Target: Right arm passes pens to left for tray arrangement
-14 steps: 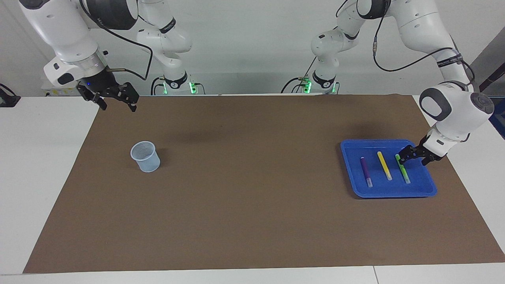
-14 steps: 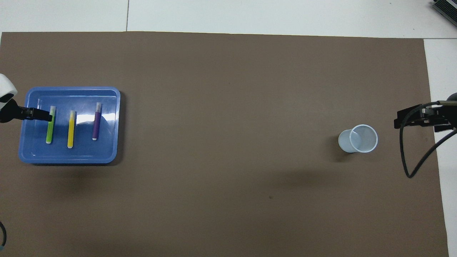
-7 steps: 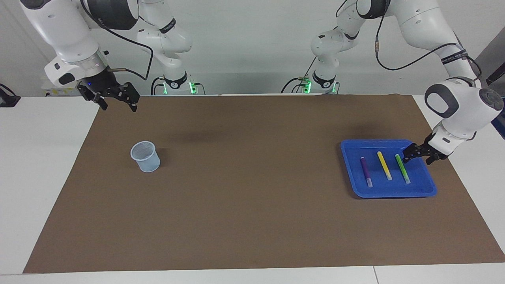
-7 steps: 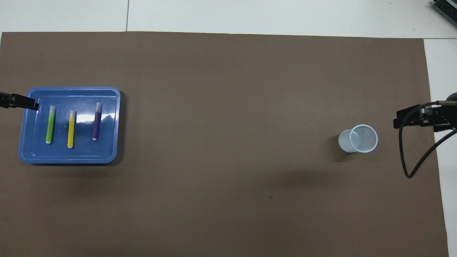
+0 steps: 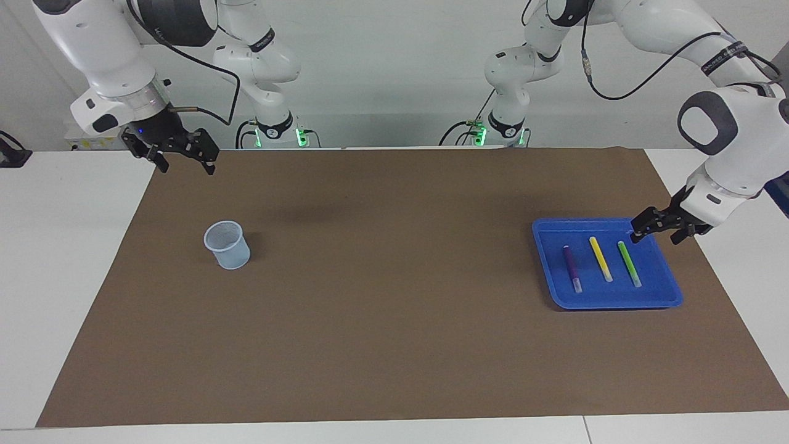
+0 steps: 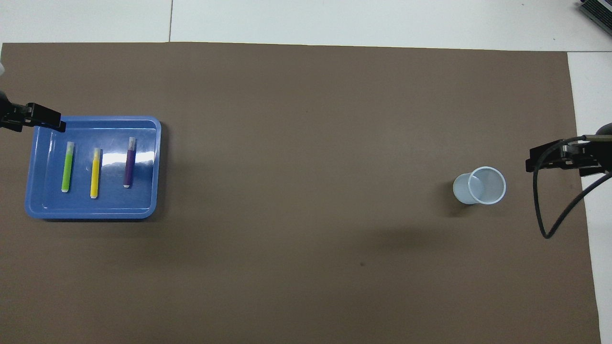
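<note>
The blue tray (image 5: 616, 303) (image 6: 95, 214) lies at the left arm's end of the brown mat. Three pens rest side by side in it: purple (image 5: 571, 268) (image 6: 129, 162), yellow (image 5: 600, 259) (image 6: 95, 173) and green (image 5: 629, 263) (image 6: 67, 167). My left gripper (image 5: 657, 234) (image 6: 51, 122) hangs open and holds nothing. It is raised over the tray's rim beside the green pen, clear of all the pens. My right gripper (image 5: 186, 166) (image 6: 550, 160) waits open and holds nothing, up over the mat's edge at the right arm's end.
A small pale blue translucent cup (image 5: 228, 245) (image 6: 480, 186) stands upright on the mat toward the right arm's end. A black cable (image 6: 542, 210) loops down from the right wrist. The brown mat (image 5: 394, 308) covers most of the white table.
My left gripper has lifted off the green pen and drawn back to the tray's rim, leaving the pen lying in the tray. The right arm has barely moved.
</note>
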Controlling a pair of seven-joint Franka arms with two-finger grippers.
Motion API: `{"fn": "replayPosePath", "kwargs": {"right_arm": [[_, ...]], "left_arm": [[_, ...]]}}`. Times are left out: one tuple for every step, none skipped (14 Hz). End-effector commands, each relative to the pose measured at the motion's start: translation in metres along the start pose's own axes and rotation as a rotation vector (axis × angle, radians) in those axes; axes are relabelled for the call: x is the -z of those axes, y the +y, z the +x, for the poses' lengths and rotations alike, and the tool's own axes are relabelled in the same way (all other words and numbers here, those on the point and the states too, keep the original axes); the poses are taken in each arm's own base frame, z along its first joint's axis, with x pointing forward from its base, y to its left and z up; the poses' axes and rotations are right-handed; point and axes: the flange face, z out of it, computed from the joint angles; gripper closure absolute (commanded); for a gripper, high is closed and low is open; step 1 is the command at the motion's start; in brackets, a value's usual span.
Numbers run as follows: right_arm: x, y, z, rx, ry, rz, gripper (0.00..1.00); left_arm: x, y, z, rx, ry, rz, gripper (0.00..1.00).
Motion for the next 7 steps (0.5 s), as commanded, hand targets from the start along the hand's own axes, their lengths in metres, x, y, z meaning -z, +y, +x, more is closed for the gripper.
{"fn": "replayPosePath", "kwargs": {"right_arm": [[0.003,-0.005,0.000,0.008,0.010,0.008,0.00],[0.003,-0.005,0.000,0.008,0.010,0.008,0.00],[0.003,-0.005,0.000,0.008,0.008,0.008,0.00],[0.003,-0.005,0.000,0.008,0.008,0.008,0.00],[0.003,-0.006,-0.001,0.011,0.010,0.008,0.00],[0.003,-0.006,-0.001,0.011,0.010,0.008,0.00],[0.003,-0.006,0.000,0.010,0.010,0.008,0.00]], "left_arm": [[0.029,0.019,-0.008,0.035,-0.029,0.020,0.00],[0.037,0.027,-0.010,0.034,-0.025,0.022,0.00],[0.043,0.032,-0.012,0.032,-0.017,0.024,0.00],[0.055,0.036,-0.016,0.027,-0.001,0.024,0.00],[0.063,0.042,-0.019,0.021,0.012,0.027,0.00],[0.075,0.048,-0.023,0.013,0.029,0.032,0.00],[0.083,0.054,-0.027,0.004,0.038,0.034,0.00]]}}
